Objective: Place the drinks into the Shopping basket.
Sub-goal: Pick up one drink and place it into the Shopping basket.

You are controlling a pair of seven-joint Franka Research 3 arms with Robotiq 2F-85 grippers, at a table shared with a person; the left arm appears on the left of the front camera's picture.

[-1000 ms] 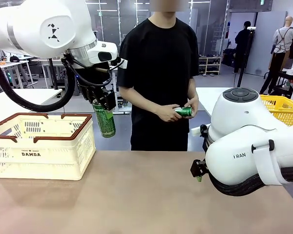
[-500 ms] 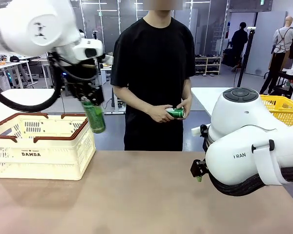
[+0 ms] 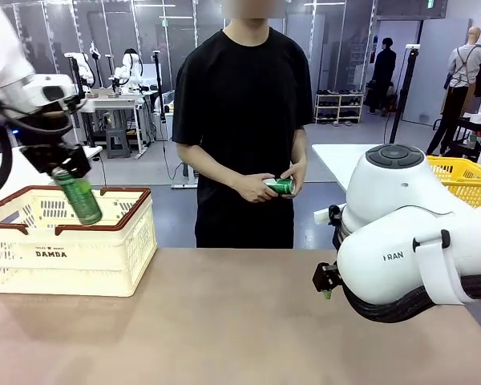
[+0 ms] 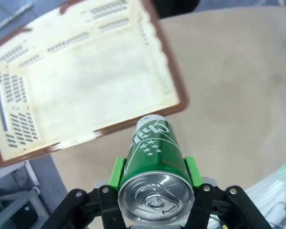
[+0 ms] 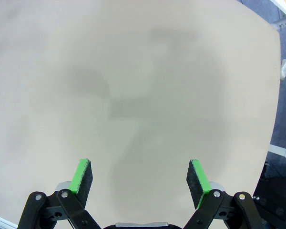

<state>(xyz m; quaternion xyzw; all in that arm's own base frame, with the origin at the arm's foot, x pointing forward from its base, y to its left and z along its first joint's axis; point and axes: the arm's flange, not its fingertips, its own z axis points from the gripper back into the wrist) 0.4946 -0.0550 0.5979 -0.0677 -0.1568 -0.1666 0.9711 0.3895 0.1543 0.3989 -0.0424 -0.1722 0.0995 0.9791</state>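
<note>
Holding the green can point(image 3: 78, 197) by its upper part, our left arm's point(image 3: 32, 92) jaws pinch it between the green pads point(image 4: 117, 171). The can hangs tilted above the open Shopping basket point(image 3: 104, 257), its lower end leaning toward the basket's right side.

In the left wrist view the can's far end lines up with the brown rim point(image 4: 174, 83), not with the pale floor inside. So we judge the main risk to be a release too close to the edge: the can could strike the rim, bounce and roll off across the table point(image 3: 224, 321). The tilt adds to that, since a slanted can lands on its edge and tips over rather than settling. Dropped from this height, it may also dent or clatter against the slotted wall. A smooth metal side held by two narrow pads could slip if the wrist swings sharply. We would want it lower and nearer the middle before the jaws part.

Our right arm's point(image 3: 417, 241) jaws stand spread wide and empty over bare table in the right wrist view. The person across from us holds a second green can point(image 3: 279, 186) in both hands point(image 3: 252, 188). Reaching in with it while our left arm is over the basket could bring a hand against the arm.
</note>
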